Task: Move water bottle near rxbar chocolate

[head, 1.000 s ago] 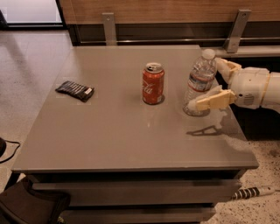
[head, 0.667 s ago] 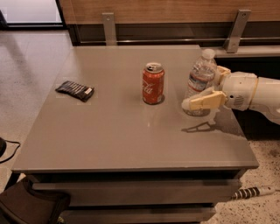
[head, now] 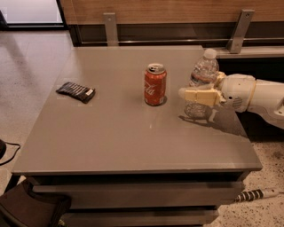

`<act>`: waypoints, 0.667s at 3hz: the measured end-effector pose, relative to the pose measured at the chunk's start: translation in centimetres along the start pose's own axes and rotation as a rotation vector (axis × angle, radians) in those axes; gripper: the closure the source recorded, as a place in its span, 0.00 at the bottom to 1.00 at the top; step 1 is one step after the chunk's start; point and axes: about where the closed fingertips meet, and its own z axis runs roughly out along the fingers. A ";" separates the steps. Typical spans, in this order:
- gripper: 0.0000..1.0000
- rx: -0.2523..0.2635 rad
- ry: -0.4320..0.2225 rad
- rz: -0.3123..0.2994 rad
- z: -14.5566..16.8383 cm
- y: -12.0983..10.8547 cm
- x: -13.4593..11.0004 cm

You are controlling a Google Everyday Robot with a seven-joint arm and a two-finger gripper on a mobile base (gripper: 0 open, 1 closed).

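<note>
The bare grey surface point(head: 133, 146) fills the lower half of the frame, with nothing on it to stop a sliding or rolling object before the front edge.

At right of centre, the cream-coloured gripper point(head: 195, 92) reaches in from the right edge and lies across the lower half of the tall clear ribbed water bottle with the white cap point(head: 203, 73). The bottle stands upright on the surface. The gripper seems to sit around it, but I cannot tell whether it is clenched on the bottle or only resting beside it.

That uncertainty is the first risk. If the hold is loose or off-centre, a tall, light bottle could tip or slip out as soon as it is moved.

The red aluminium soda can point(head: 155, 84) stands just left of the bottle, directly between it and the flat dark-wrapped chocolate rxbar with pale stripes point(head: 75, 91), which lies well apart at middle left. A straight, low carry leftward would likely strike the can and topple it.

Setting the bottle down too close could land it on the bar, where it would stand unevenly.

The wooden wall panel point(head: 168, 11) along the top poses no hazard.
</note>
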 end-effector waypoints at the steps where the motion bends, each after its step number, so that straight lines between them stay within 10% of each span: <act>1: 0.80 -0.006 0.000 -0.001 0.3 0.2 -0.1; 2: 1.00 -0.010 -0.001 -0.002 0.5 0.3 -0.2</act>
